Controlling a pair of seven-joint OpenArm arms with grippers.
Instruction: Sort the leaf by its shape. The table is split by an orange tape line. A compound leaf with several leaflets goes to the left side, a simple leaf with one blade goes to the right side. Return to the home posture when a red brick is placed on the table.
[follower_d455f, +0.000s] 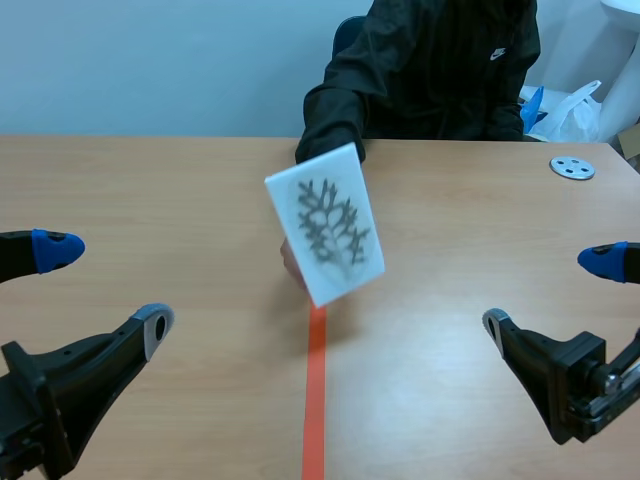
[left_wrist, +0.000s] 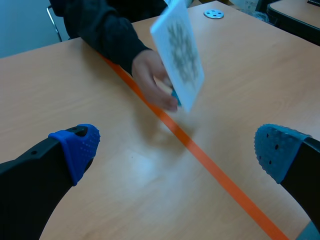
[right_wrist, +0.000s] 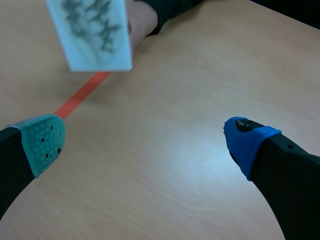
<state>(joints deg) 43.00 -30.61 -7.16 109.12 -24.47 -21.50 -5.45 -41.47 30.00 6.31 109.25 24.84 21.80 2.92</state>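
Observation:
A person's hand (left_wrist: 150, 80) holds a white card (follower_d455f: 325, 224) upright above the orange tape line (follower_d455f: 316, 400), near the table's middle. The card shows a dark leaf with several leaflets. It is also seen in the left wrist view as the card (left_wrist: 179, 52) and ahead of the right gripper as the card (right_wrist: 92, 32). My left gripper (follower_d455f: 100, 290) is open at the near left, with nothing between its fingers. My right gripper (follower_d455f: 555, 292) is open at the near right, also holding nothing. Both stand well short of the card.
A person in a dark jacket (follower_d455f: 430, 70) sits across the table. A small grey disc with holes (follower_d455f: 572, 167) lies at the far right. A white plastic bag (follower_d455f: 575, 110) sits behind the table's far right edge.

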